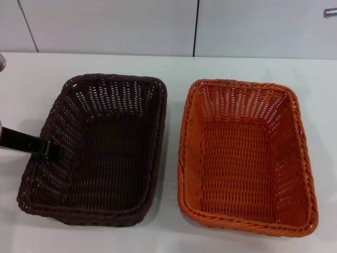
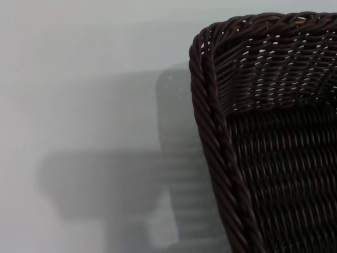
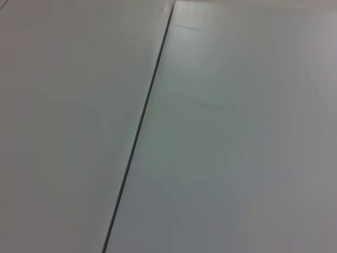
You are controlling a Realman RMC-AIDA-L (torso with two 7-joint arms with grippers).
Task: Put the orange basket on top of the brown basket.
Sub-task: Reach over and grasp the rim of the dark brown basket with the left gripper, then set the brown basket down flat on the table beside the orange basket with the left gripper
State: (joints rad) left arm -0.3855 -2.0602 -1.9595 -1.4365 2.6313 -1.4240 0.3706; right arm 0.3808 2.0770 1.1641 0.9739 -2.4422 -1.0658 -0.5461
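The brown basket [image 1: 100, 153] stands on the white table, left of centre in the head view. The orange basket [image 1: 245, 155] stands beside it on the right, with a narrow gap between them. Both are upright and empty. My left gripper [image 1: 48, 151] reaches in from the left edge and sits at the brown basket's left rim. The left wrist view shows a corner of the brown basket [image 2: 263, 132] up close. My right gripper is out of view, and its wrist view shows only a white surface with a dark seam [image 3: 139, 132].
The white table [image 1: 174, 232] runs under both baskets. A white panelled wall [image 1: 105, 26] stands behind. A small metal part [image 1: 330, 12] shows at the far right top corner.
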